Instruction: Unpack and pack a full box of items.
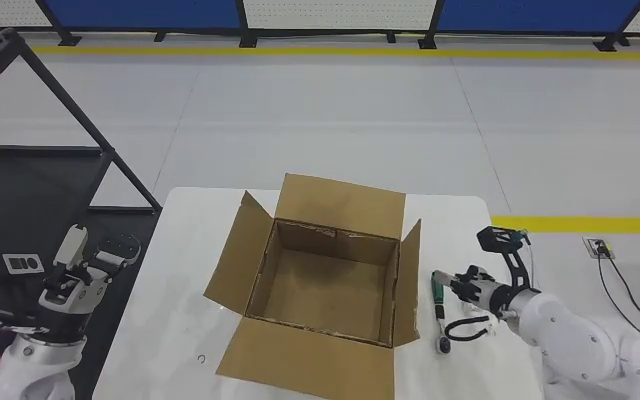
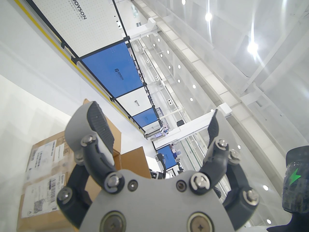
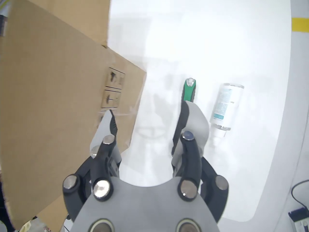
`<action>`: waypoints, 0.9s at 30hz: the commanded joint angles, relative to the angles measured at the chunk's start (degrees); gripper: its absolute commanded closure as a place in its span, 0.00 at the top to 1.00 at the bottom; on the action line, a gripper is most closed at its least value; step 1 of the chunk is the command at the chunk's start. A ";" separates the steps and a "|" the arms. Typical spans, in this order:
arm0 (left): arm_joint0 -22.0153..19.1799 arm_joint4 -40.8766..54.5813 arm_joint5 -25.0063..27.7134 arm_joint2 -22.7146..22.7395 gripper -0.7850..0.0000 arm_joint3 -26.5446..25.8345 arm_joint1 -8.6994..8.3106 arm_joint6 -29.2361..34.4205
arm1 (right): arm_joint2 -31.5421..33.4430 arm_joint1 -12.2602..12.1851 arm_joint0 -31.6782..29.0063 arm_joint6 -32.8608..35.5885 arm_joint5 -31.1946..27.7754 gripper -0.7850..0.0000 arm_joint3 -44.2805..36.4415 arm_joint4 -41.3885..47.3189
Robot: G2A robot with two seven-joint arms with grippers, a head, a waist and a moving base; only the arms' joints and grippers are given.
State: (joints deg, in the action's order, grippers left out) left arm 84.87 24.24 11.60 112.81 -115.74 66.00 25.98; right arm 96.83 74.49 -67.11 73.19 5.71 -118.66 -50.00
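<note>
A white rounded-corner bench (image 1: 190, 300) stands on a pale grey glossy floor (image 1: 330, 110). A yellow painted floor line (image 1: 300, 50) runs along a far row of blue and white partition panels (image 1: 140, 12) in black frames. A black metal frame (image 1: 60, 93) stands beside the bench. Round ceiling lights (image 2: 208, 16) shine from a high white ceiling.

White shipping labels (image 2: 39, 156) with barcodes sit on the box (image 2: 130, 163) beside the left hand (image 2: 154, 111), their print too small to read. Wall panels (image 2: 77, 18) far beyond it bear a logo. Ahead of the right hand (image 3: 147, 107), handling symbols (image 3: 112, 90) mark the box.
</note>
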 commanded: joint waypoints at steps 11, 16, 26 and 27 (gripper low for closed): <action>0.00 0.00 0.00 0.00 1.00 0.00 0.00 0.00 | -0.19 -0.01 -0.38 -1.44 -0.51 1.00 1.18 1.39; -0.56 -1.89 -0.49 -2.04 1.00 -0.70 -0.03 -0.09 | 2.60 -0.22 2.81 -3.60 1.16 1.00 7.88 10.88; -0.16 -1.95 0.40 -2.08 1.00 -1.30 0.05 -1.88 | -3.23 -0.62 11.26 -4.87 1.39 0.33 27.96 13.47; -0.11 -2.02 0.47 -1.97 1.00 -1.36 0.04 -1.95 | -3.60 -0.70 11.64 -4.11 0.64 0.10 28.99 14.27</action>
State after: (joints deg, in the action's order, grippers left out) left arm 84.69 22.32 12.03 110.72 -117.04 66.06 24.10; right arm 93.53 73.88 -55.93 68.33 7.14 -91.02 -36.60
